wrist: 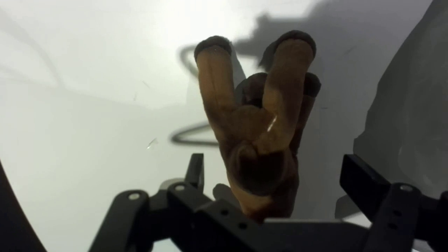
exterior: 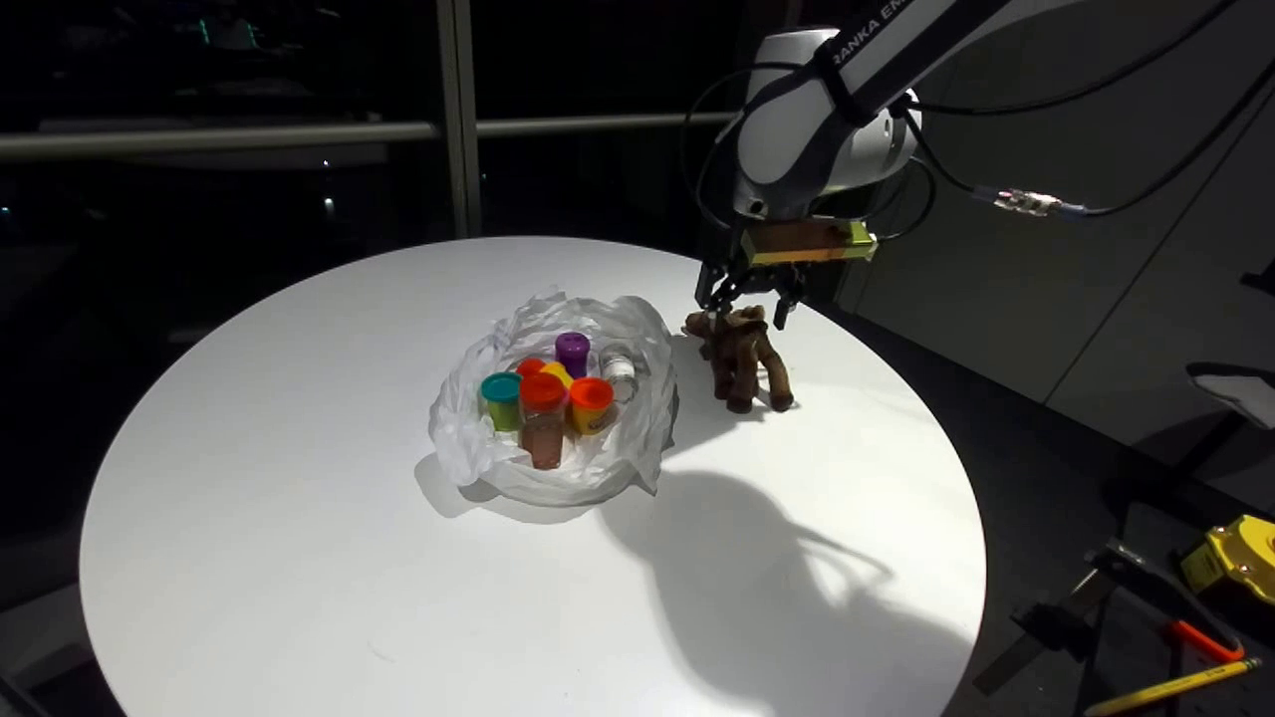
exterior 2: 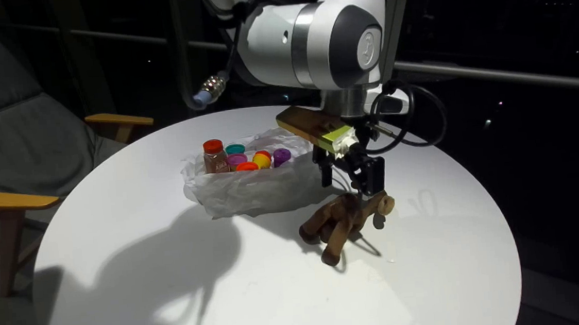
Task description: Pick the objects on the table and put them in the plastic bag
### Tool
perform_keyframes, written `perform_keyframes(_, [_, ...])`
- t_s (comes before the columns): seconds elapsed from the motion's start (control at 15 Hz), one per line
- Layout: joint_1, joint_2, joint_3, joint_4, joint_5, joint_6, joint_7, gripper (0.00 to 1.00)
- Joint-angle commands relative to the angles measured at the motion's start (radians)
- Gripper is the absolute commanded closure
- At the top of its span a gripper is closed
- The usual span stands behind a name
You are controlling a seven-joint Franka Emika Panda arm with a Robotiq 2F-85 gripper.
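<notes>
A brown plush animal (exterior: 742,363) stands on the white table (exterior 2: 432,275), its legs splayed. My gripper (wrist: 272,164) is right over it with the jaws wide apart. In the wrist view the plush body (wrist: 252,126) lies between the two fingers, with a gap on either side. The plastic bag (exterior: 637,478) spreads open beside the animal, its rim rolled down. Inside it are a teal-lidded cup (exterior: 503,403), a purple piece (exterior: 573,351), an orange-lidded yellow cup (exterior: 592,408), a red-lidded brown bottle (exterior: 543,438) and a clear bottle (exterior: 619,373).
The bag's side wall (exterior 2: 266,190) stands close to the gripper in an exterior view. An armchair (exterior 2: 12,122) is next to the table. Off the table's edge are a yellow tape measure (exterior: 1240,558) and a pencil (exterior: 1175,687). The arm casts a broad shadow across the tabletop.
</notes>
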Motion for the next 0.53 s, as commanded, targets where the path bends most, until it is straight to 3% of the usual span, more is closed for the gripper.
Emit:
perform_keyframes(0.0, [-0.015, 0.086, -0.003, 0.126, 0.060, -0.051, -0.013, 0.15])
perform_keyframes(0.13, [0.001, 0.132, -0.031, 0.173, 0.047, -0.069, 0.015, 0.34])
perform_keyframes(0.47, [0.005, 0.160, -0.057, 0.218, 0.047, -0.121, 0.040, 0.72])
